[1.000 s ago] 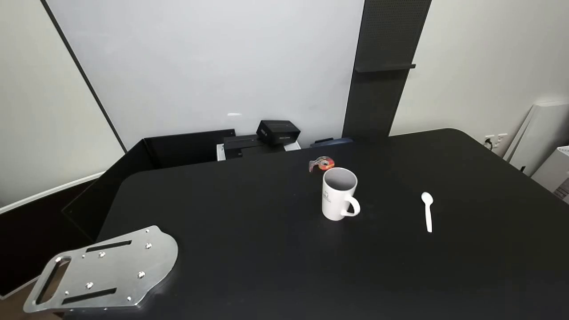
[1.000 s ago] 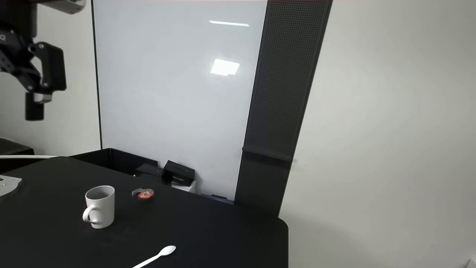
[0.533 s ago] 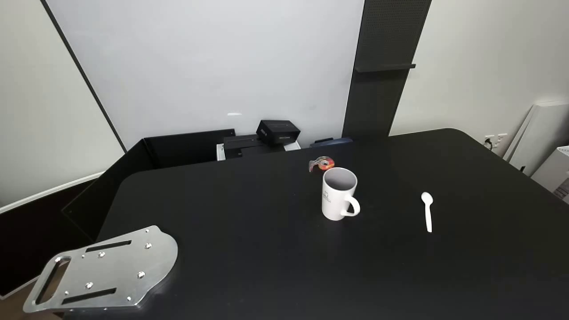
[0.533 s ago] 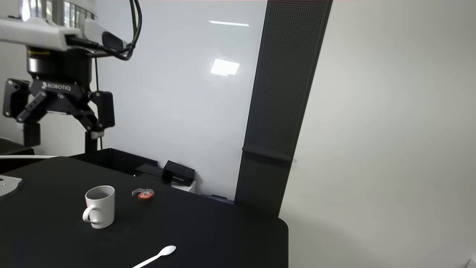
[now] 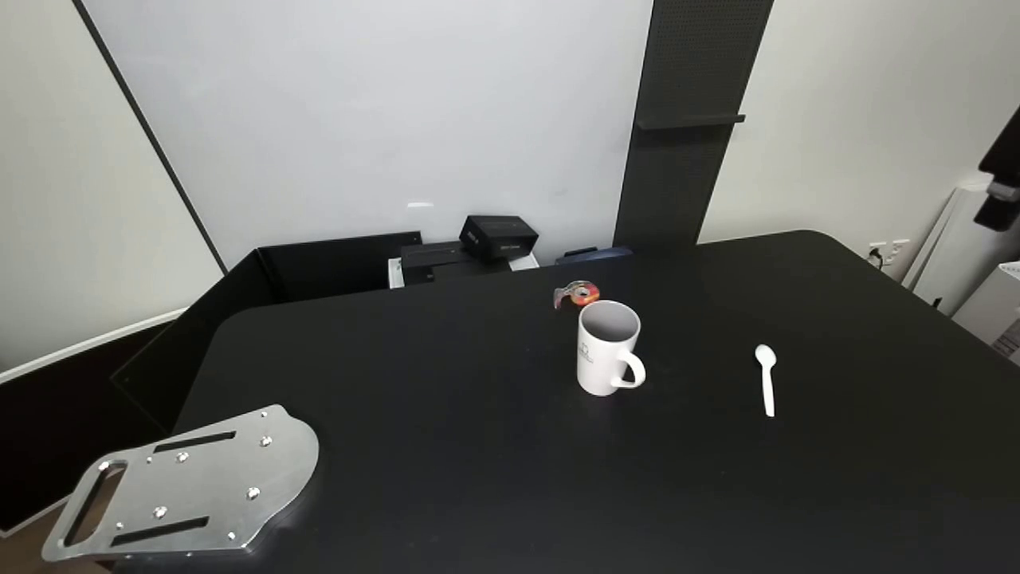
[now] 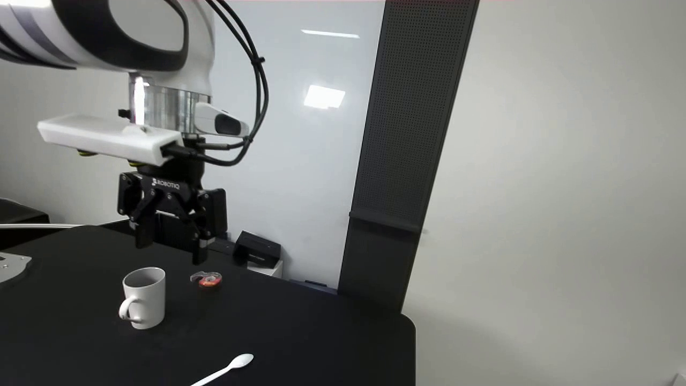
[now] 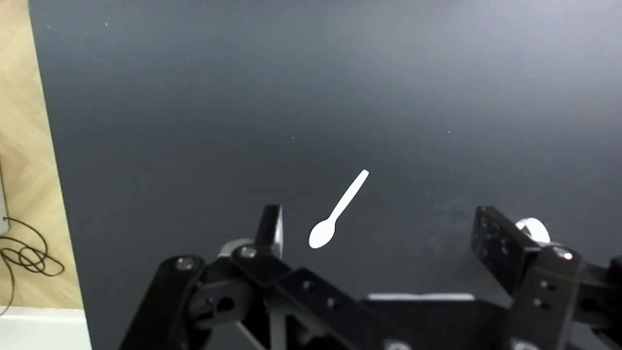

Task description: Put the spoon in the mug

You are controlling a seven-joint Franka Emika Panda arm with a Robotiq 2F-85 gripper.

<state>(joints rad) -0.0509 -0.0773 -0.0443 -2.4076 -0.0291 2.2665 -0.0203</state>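
The slim white spoon lies flat on the black table in both exterior views (image 5: 768,391) (image 6: 230,367). The white mug stands upright to one side of it, also in both exterior views (image 5: 599,367) (image 6: 150,305). My gripper (image 6: 171,244) is open and empty, high above the table. In an exterior view only one finger (image 5: 1000,209) shows at the right edge. In the wrist view the spoon (image 7: 322,234) lies below and between the spread fingers (image 7: 379,231), closer to the left one. Part of the mug (image 7: 536,229) shows behind the right finger; the rest is hidden.
A red tape dispenser (image 5: 584,295) lies beside the mug, on the far side. A silver metal plate (image 5: 207,478) sits at the table's left corner. Black boxes (image 5: 498,237) stand behind the table by the whiteboard. A table edge (image 7: 58,170) shows at left in the wrist view.
The arm has moved right and down in an exterior view, and a finger now enters at the right edge of an exterior view. The gripper stays open. Spoon and mug have not moved.
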